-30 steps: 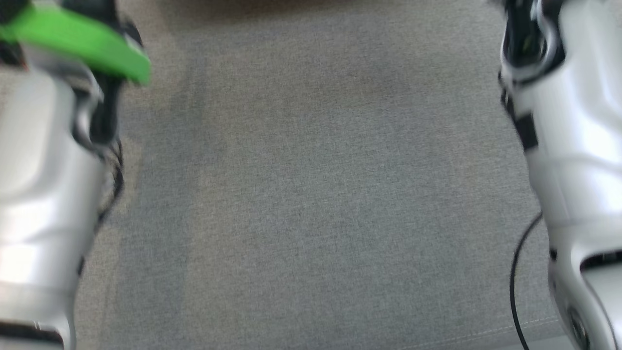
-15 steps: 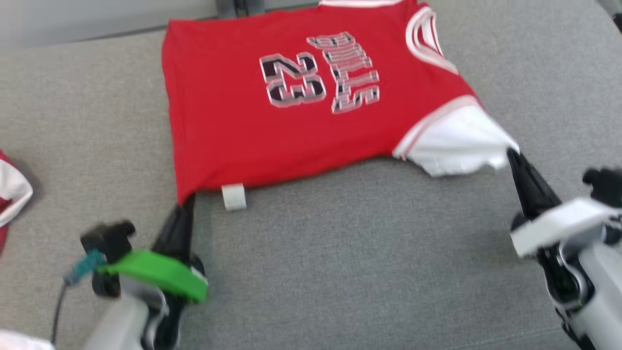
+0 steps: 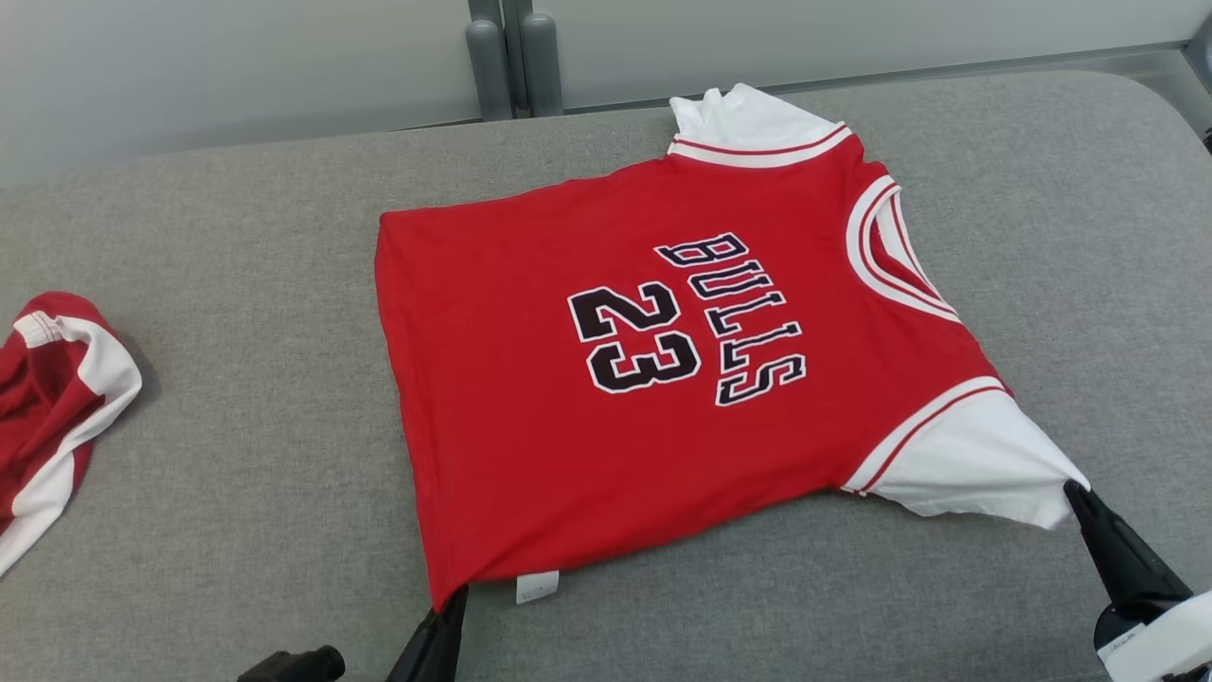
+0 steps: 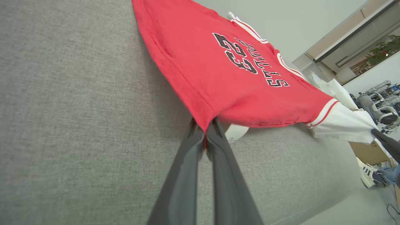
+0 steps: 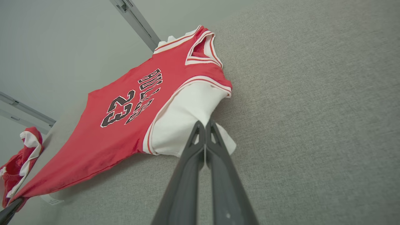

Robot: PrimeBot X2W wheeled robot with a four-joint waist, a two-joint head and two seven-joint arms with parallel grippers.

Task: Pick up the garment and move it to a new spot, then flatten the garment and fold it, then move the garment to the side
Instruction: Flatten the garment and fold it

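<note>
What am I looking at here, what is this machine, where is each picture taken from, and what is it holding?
This is a two-armed robot handling laundry. Each arm ends in a gripper: two long dark fingers that pinch together.

The wide picture comes from a camera on the robot's head, looking down at a grey padded surface. A red jersey lies spread out there. A second red-and-white garment sits bunched at the left edge.

The other two pictures come from a camera on each wrist, looking along that arm's own fingers, so they seem tilted.

The left gripper is shut on the jersey's bottom corner. The right gripper is shut on its white sleeve. So both arms hold the jersey by its near edge.
</note>
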